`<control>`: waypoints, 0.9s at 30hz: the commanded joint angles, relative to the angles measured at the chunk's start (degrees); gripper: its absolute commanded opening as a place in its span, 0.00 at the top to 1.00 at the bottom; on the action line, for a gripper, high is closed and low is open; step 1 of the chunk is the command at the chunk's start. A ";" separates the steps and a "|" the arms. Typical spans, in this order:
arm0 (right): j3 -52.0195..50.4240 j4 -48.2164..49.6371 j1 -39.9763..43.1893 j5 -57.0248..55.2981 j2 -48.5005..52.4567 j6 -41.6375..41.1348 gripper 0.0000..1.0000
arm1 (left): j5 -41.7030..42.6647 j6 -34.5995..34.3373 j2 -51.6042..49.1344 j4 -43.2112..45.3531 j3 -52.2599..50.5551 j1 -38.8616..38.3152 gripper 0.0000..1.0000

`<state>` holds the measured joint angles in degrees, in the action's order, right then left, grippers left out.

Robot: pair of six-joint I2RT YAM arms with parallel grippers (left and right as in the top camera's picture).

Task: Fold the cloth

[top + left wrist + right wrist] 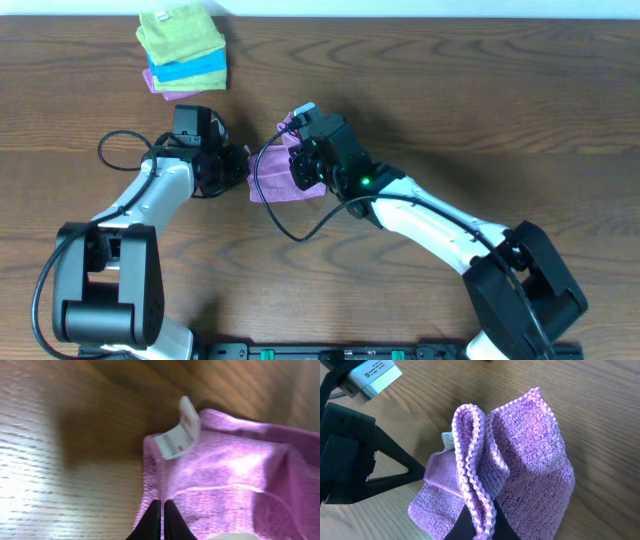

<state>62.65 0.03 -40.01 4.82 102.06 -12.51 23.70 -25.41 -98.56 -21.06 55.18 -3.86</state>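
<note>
The cloth (280, 180), lying toward the robot and right of the stack (183, 50), looks light, soft and floppy, so its hems suit best, where left gripper (162, 519) and right gripper (479, 521) each pinch it.

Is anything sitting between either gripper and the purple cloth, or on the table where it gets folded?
Nothing visible. The left gripper and right gripper are both closed on the cloth itself. The stack of towels lies apart near the far edge of the table.
</note>
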 commanded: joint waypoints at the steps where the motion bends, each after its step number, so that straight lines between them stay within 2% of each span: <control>1: 1.44 -0.04 -0.81 -1.05 0.96 1.14 0.99 | -3.85 1.46 0.76 -0.81 0.92 0.20 0.95; 27: 8.26 -3.04 -5.51 -3.30 3.37 3.32 0.99 | -7.58 0.52 -0.46 -0.98 0.90 0.04 0.94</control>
<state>68.97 -2.59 -44.93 1.50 103.63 -9.80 17.23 -25.10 -98.59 -22.06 55.18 -3.86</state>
